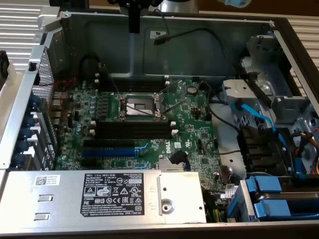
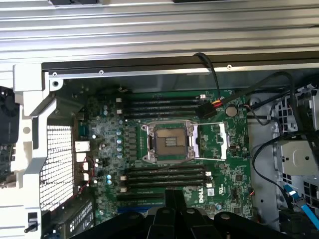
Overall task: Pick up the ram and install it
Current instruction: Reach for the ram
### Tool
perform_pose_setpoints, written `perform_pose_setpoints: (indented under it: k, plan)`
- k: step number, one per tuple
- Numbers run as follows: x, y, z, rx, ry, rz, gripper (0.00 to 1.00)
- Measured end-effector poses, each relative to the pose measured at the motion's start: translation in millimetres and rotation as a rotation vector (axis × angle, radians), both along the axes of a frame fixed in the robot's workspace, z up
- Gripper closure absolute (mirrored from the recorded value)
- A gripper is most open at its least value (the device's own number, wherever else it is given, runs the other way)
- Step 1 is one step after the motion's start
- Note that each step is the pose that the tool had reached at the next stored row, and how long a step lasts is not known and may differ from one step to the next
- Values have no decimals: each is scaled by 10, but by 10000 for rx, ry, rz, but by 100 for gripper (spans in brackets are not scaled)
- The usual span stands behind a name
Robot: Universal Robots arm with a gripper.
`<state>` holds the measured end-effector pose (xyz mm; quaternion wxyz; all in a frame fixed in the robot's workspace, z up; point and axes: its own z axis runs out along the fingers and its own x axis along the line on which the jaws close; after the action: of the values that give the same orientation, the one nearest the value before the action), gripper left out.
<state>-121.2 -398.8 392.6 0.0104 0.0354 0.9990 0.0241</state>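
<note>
Ribbed pale metal surface (image 2: 149, 30) surrounds an open grey computer case (image 1: 149, 45) lying on its side. Inside it is a green board (image 1: 194, 139) with a bare silver socket (image 1: 140, 105) at its middle.

My gripper (image 1: 133, 29) hangs high over the case's far wall, toward the exterior view's left of centre. My two black fingers (image 2: 170, 199) are pressed together into one narrow bar. Nothing is pinched between them.

I cannot make out the ram, so I cannot tell where it lies, which way its long axis runs, or how it stands to my fingers.

Long black slots (image 1: 134, 128) with white clips (image 1: 173, 123) lie just beside the socket, their length running from the exterior view's left to its right. More black slots sit on the socket's far side. In the wrist view my fingertips overlap the edge of one bank. A blue slot (image 1: 107, 152) lies parallel, nearer the power supply (image 1: 75, 199).

Writing: "DELL" in white on the board (image 2: 201, 196), and "DELL" heading the black label (image 1: 112, 191) on the power supply. The label's smaller print is too fine to read. A white barcode sticker (image 1: 47, 180) sits beside that label.
</note>
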Motion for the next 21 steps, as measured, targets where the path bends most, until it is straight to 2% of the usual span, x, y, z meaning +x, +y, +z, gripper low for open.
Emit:
perform_pose_setpoints:
  k: [5, 9, 15, 21]
  plan:
    - [-1, 0, 10, -3, 2, 0, 90]
    - [-11, 6, 133, -25, 20, 0, 90]
    - [-228, 7, 168, -27, 25, 0, 90]
    - [-390, 7, 195, -27, 78, 1, 90]
